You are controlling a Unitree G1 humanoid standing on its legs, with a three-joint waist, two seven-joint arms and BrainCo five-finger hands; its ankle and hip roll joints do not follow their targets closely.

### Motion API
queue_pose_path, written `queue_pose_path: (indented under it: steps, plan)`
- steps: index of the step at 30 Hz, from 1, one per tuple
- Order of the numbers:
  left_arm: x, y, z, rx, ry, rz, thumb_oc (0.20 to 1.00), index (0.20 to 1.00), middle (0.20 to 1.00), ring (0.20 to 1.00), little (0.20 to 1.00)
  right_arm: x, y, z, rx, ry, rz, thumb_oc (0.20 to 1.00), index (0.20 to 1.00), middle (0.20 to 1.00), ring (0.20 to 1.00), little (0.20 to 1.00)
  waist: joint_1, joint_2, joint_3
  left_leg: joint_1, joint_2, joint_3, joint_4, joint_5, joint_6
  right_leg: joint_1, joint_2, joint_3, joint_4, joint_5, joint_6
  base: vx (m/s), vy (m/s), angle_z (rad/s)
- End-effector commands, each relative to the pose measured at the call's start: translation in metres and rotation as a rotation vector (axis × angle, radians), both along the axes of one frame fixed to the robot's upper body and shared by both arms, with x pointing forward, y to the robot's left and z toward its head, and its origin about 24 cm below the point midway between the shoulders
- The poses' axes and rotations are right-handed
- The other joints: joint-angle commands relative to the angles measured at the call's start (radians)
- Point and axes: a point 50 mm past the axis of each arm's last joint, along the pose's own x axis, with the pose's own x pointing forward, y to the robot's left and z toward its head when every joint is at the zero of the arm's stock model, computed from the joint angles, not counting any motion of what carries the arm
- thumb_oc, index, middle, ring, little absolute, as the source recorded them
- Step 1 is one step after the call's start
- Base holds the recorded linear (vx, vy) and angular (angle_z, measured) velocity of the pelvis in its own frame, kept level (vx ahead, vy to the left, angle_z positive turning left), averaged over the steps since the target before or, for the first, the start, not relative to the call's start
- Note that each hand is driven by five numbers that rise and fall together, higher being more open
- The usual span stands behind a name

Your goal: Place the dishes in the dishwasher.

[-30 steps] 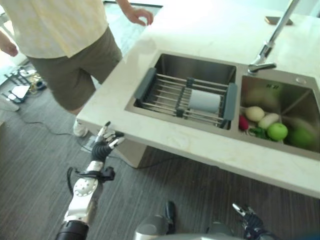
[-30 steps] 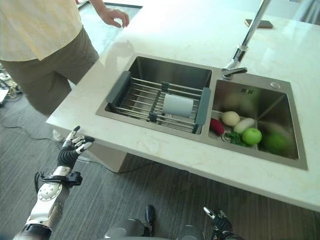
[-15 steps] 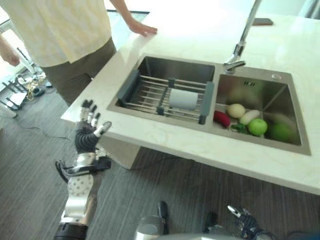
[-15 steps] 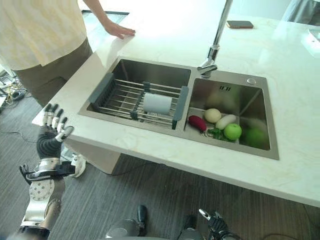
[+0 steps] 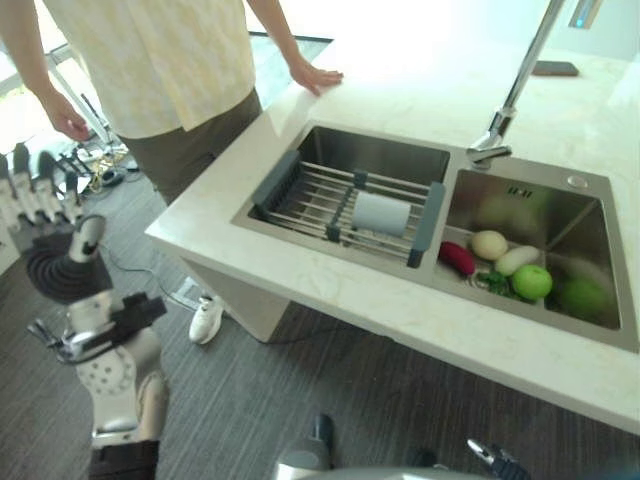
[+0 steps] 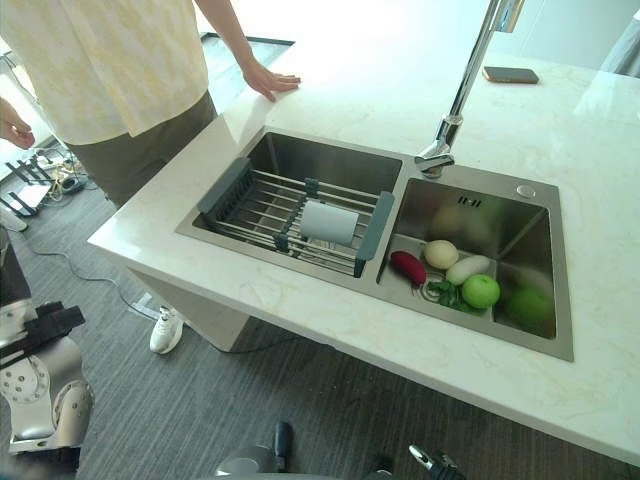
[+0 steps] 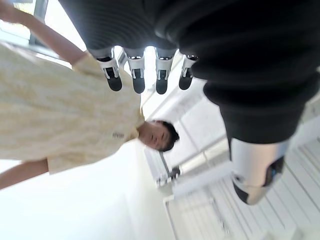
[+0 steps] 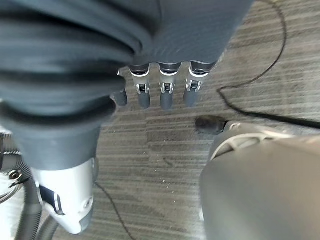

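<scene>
well apart, cup [image 5: 381,213] in sink rack [image 5: 300,195], left robot hand [image 5: 62,262] raised.

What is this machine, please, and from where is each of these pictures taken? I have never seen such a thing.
It is a walking humanoid robot with two arms. Two pictures come from a stereo camera on its head, looking down at a pale stone counter with a double sink. The other two come from cameras on its wrists, looking along each robot hand.

The left robot hand is raised beside the counter, fingers straight, holding nothing. The right robot hand hangs low over the floor, fingers relaxed, also empty.

In the left sink basin lies a wire rack with a white cup on its side. The right basin holds vegetables and fruit, among them a green apple. A tall tap stands behind, and a phone lies on the far counter. A person stands at the counter's end, one hand resting on it.
</scene>
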Motion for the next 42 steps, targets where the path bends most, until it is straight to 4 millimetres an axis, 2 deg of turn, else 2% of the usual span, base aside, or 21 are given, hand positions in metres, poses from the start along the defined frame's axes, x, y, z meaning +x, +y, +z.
queue_pose_path:
  steps: [1,3,5,8,17,22,25,29,32,34,35,42]
  plan:
    - [0.031,-0.02,0.01,0.18,0.189,-0.288,1.0,1.0,1.0,1.0,1.0,0.015,0.008,0.001,0.013,-0.056,0.031,1.0,1.0,1.0,1.0,1.0,-0.007,-0.018,0.001,0.039,0.006,0.024,0.035,-0.157,-0.003,-0.023,-0.04,0.06,0.074,-0.073,0.048,0.04,0.018,-0.03]
    - [0.04,-0.028,0.007,0.152,0.239,-0.384,1.0,1.0,1.0,1.0,1.0,0.018,0.006,0.002,0.011,-0.054,0.037,1.0,1.0,1.0,1.0,1.0,-0.018,-0.01,-0.003,0.045,0.007,0.033,0.033,-0.156,-0.001,-0.021,-0.037,0.069,0.073,-0.072,0.048,0.04,0.03,-0.07]
    - [0.049,-0.031,0.004,0.169,0.305,-0.408,1.0,1.0,1.0,1.0,1.0,0.021,0.004,0.003,0.009,-0.05,0.05,1.0,1.0,1.0,1.0,1.0,-0.033,-0.002,-0.011,0.049,0.006,0.044,0.029,-0.154,0.0,-0.023,-0.034,0.08,0.065,-0.066,0.048,0.04,0.05,-0.21]
    - [0.06,-0.023,0.003,0.24,0.382,-0.37,1.0,1.0,1.0,1.0,1.0,0.019,-0.001,0.004,0.006,-0.028,0.067,1.0,1.0,1.0,1.0,1.0,-0.059,0.013,-0.017,0.065,0.003,0.062,0.025,-0.159,-0.001,-0.017,-0.028,0.103,0.057,-0.065,0.051,0.07,0.052,-0.34]
    - [0.087,0.008,0.02,0.581,0.532,-0.104,1.0,1.0,1.0,1.0,1.0,-0.007,-0.014,0.001,-0.006,0.055,0.051,1.0,1.0,1.0,1.0,1.0,-0.132,0.041,-0.033,0.078,-0.007,0.107,0.015,-0.161,0.0,-0.03,-0.02,0.163,0.025,-0.041,0.061,0.06,0.019,-0.23]
    - [0.098,0.017,0.028,0.664,0.57,0.003,1.0,1.0,1.0,1.0,1.0,-0.011,-0.016,0.001,-0.009,0.062,0.045,1.0,1.0,1.0,1.0,1.0,-0.161,0.049,-0.031,0.08,-0.014,0.125,0.011,-0.164,0.003,-0.043,-0.022,0.183,0.02,-0.029,0.069,0.05,0.02,-0.2]
    - [0.106,0.03,0.042,0.815,0.574,0.205,1.0,1.0,1.0,1.0,1.0,-0.015,-0.02,0.002,-0.015,0.064,0.034,1.0,1.0,1.0,1.0,1.0,-0.194,0.05,-0.023,0.079,-0.024,0.14,0.015,-0.173,0.008,-0.062,-0.029,0.202,0.02,-0.015,0.079,0.09,0.028,-0.16]
    - [0.114,0.035,0.055,0.96,0.586,0.358,1.0,1.0,1.0,1.0,1.0,-0.017,-0.027,0.005,-0.029,0.065,0.035,1.0,1.0,1.0,1.0,1.0,-0.217,0.051,-0.009,0.064,-0.033,0.143,0.021,-0.177,0.012,-0.089,-0.034,0.22,0.021,-0.004,0.087,0.06,0.041,-0.22]
    - [0.124,0.026,0.07,1.087,0.562,0.432,1.0,1.0,1.0,1.0,1.0,0.0,-0.037,0.011,-0.048,0.026,0.051,1.0,1.0,1.0,1.0,1.0,-0.234,0.059,0.026,0.004,-0.044,0.137,0.039,-0.17,0.014,-0.148,-0.04,0.251,0.027,0.012,0.09,-0.07,0.078,-0.14]
    - [0.126,0.024,0.075,1.104,0.561,0.446,1.0,1.0,1.0,1.0,1.0,0.008,-0.041,0.015,-0.054,0.005,0.057,1.0,1.0,1.0,1.0,1.0,-0.239,0.063,0.038,-0.017,-0.049,0.133,0.043,-0.167,0.014,-0.166,-0.04,0.264,0.026,0.015,0.09,-0.1,0.061,-0.05]
    - [0.129,0.022,0.081,1.13,0.555,0.454,1.0,1.0,1.0,1.0,1.0,0.017,-0.046,0.019,-0.057,-0.031,0.055,1.0,1.0,1.0,1.0,1.0,-0.244,0.067,0.057,-0.04,-0.053,0.131,0.052,-0.164,0.014,-0.186,-0.041,0.277,0.028,0.019,0.089,-0.12,0.065,-0.15]
    - [0.135,0.015,0.083,1.162,0.552,0.44,1.0,1.0,1.0,1.0,1.0,0.046,-0.057,0.034,-0.076,-0.14,0.07,1.0,1.0,1.0,1.0,1.0,-0.251,0.081,0.115,-0.098,-0.065,0.125,0.063,-0.149,0.008,-0.235,-0.048,0.295,0.024,0.03,0.086,-0.08,0.065,-0.11]
